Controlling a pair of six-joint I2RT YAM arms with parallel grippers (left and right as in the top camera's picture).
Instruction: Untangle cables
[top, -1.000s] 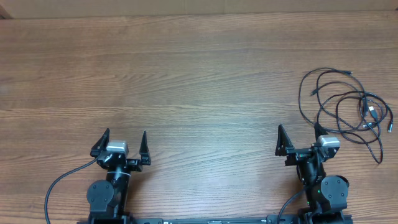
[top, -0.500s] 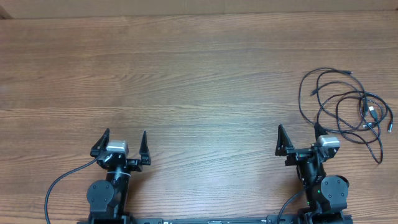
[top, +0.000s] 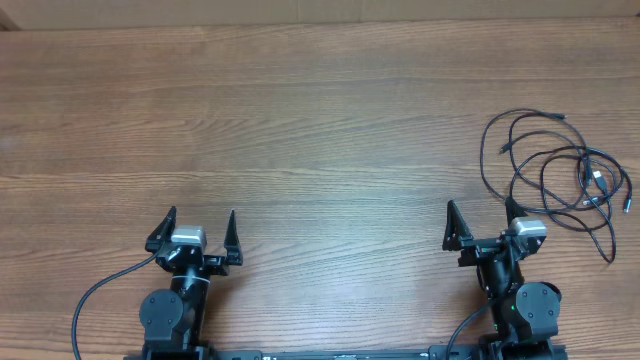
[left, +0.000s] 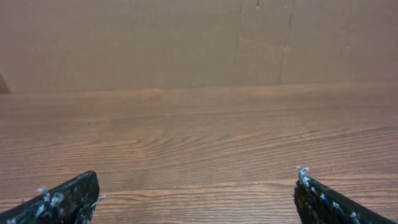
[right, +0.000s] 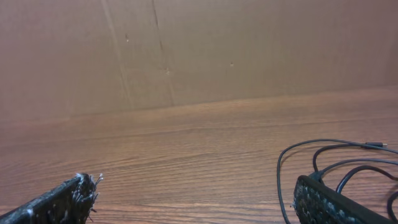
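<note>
No change from a second ago.
My left gripper (top: 200, 218) and right gripper (top: 479, 210) stay wide open and empty (the tangled cables (top: 590, 183) lie near the right one).

Two claws are here: the left claw (top: 200, 214) and the right claw (top: 480, 207). Each has two fingers (left: 62, 200), four in all. One worktop (top: 320, 130) carries everything. One tangle of cables (top: 590, 180) lies just right of the right claw and a little ahead of it. Its cords overlap too much to count, though at least three loose ends show.
</note>
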